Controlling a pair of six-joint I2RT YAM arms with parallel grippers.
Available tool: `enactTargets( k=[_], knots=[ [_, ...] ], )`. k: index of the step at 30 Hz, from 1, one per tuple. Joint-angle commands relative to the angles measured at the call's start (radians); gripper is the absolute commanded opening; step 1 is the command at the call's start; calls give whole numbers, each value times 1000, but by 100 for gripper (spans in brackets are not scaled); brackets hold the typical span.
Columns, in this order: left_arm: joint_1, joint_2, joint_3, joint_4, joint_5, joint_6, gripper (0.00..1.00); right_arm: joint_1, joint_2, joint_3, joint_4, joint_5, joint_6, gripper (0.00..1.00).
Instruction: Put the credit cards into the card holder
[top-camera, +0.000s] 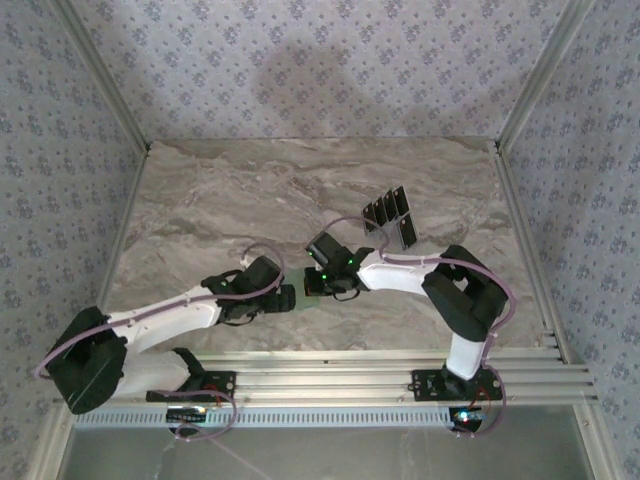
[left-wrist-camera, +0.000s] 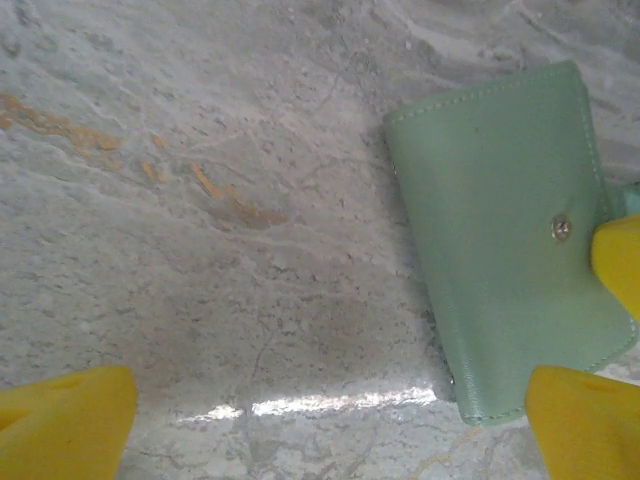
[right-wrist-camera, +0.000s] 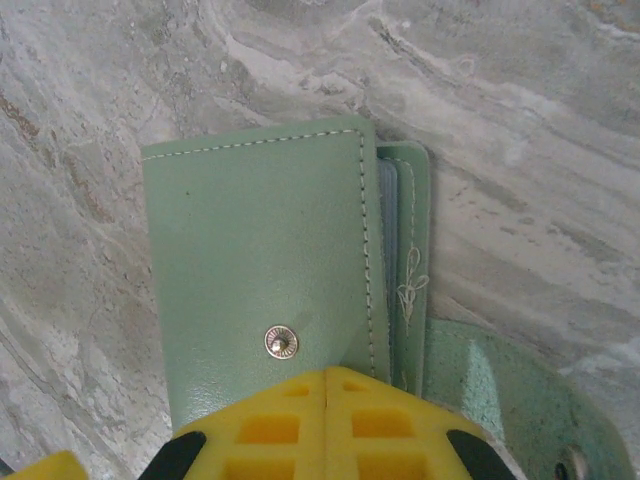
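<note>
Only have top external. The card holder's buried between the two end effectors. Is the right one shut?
Observer: Yes. On the right wrist view the right end effector is shut, at the near edge of the card holder. I can't tell whether it pinches the cover.
Operator: Holder fastened?
Observer: No. Its snap tab lies undone on the table, and an inner pocket peeks out beside the cover.
Operator: Left side?
Observer: On the left wrist view the left end effector is open. The holder lies off to one side by one fingertip, not centred in the gap.
</note>
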Motion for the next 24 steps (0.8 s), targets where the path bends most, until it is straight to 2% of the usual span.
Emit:
enactTargets(
  k=[1,16,24],
  knots=[
    [-11,31,10,20,-18,23,100,9,16,-17,-1,0,11,6],
    [-42,77,27,62,-22,27,100,9,17,-19,2,-1,12,6],
    [-45,113,-28,98,-29,7,100,8,18,-15,-1,-1,9,6]
  ],
)
